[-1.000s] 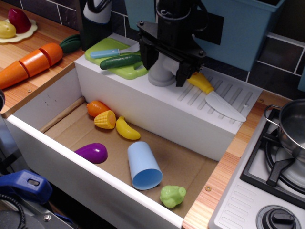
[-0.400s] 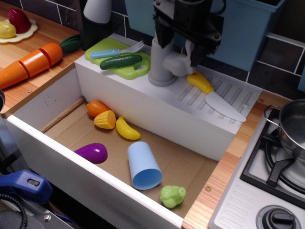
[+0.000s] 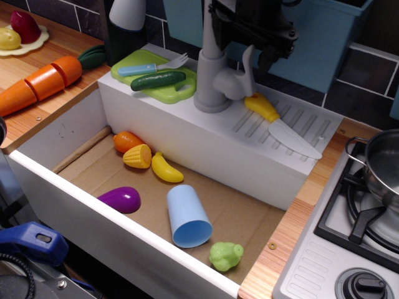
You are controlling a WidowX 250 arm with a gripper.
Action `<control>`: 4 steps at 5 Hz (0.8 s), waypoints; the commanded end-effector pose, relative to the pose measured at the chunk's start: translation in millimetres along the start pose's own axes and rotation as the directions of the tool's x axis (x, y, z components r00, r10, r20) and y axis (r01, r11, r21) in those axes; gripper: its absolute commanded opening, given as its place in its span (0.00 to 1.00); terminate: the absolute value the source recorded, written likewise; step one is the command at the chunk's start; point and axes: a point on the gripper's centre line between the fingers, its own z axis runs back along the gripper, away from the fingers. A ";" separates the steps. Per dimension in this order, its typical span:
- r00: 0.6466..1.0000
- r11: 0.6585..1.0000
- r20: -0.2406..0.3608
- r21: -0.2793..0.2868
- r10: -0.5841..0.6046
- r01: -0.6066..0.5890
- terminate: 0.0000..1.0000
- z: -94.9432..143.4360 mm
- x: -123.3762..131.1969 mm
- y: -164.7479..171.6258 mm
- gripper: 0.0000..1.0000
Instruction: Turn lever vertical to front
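The grey toy faucet stands on the white sink's back ledge. The lever, a light-grey paddle, juts from the faucet's right side and stands upright with its rounded tip up. My black gripper hangs just above the lever's tip, near the top edge of the view. Its jaws are spread apart and hold nothing. The lever's tip sits roughly below the gap between the fingers. Whether a finger touches the lever I cannot tell.
A yellow-handled toy knife lies right of the faucet. A green cutting board with a cucumber and a fork lies to its left. A blue bin stands behind. The sink basin holds a blue cup and toy food. A pot sits on the stove.
My gripper has risen from low around the faucet's base to above the lever. The lever, hidden behind the fingers before, now shows standing upright.
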 end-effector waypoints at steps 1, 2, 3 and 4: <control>0.999 0.999 0.045 -0.011 0.031 -0.030 0.00 4.4 19.4 5.4 0.00; 0.999 0.999 0.022 -0.022 0.042 -0.042 0.00 4.1 16.2 3.2 0.00; 0.998 0.998 -0.005 -0.024 0.065 -0.065 0.00 4.0 6.8 1.1 0.00; 0.995 0.995 -0.046 -0.017 0.093 -0.094 0.00 8.5 -9.3 -0.8 0.00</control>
